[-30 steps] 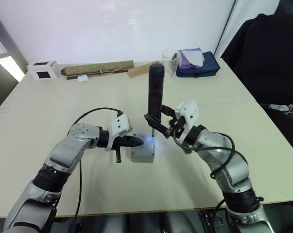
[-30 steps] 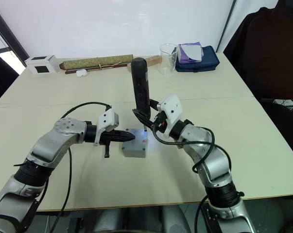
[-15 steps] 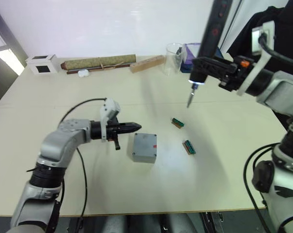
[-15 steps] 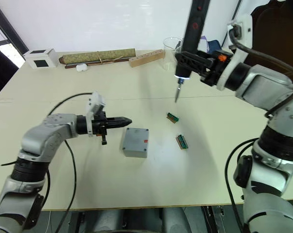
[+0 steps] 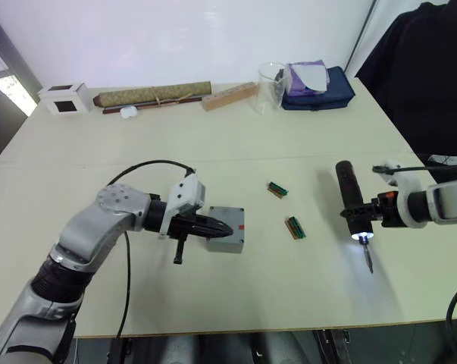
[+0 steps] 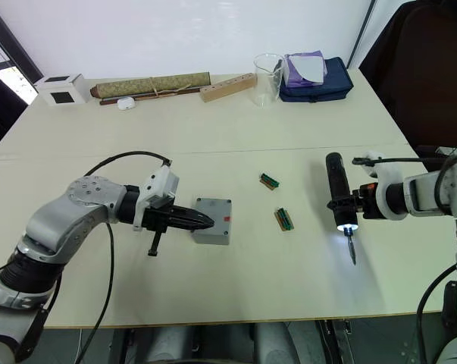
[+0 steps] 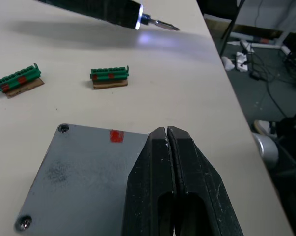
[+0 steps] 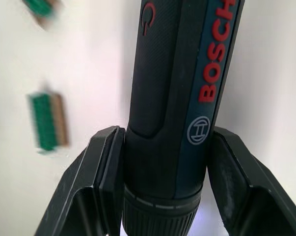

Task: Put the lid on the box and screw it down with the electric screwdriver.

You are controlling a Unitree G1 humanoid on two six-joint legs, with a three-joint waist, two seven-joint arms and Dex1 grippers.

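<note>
Right gripper [image 6: 357, 206] clamps electric screwdriver [image 6: 339, 199]; left gripper [image 6: 200, 221] closed, tips above lid [image 6: 215, 220].

The right claw [image 8: 162, 196] grips the black screwdriver [image 8: 182, 98] between its two fingers [image 8: 101, 182], one pressed to each side of the barrel just above the ribbed collar, over the pale bench [image 8: 89, 73] where two green connectors [image 8: 47, 123] lie beside it.
</note>
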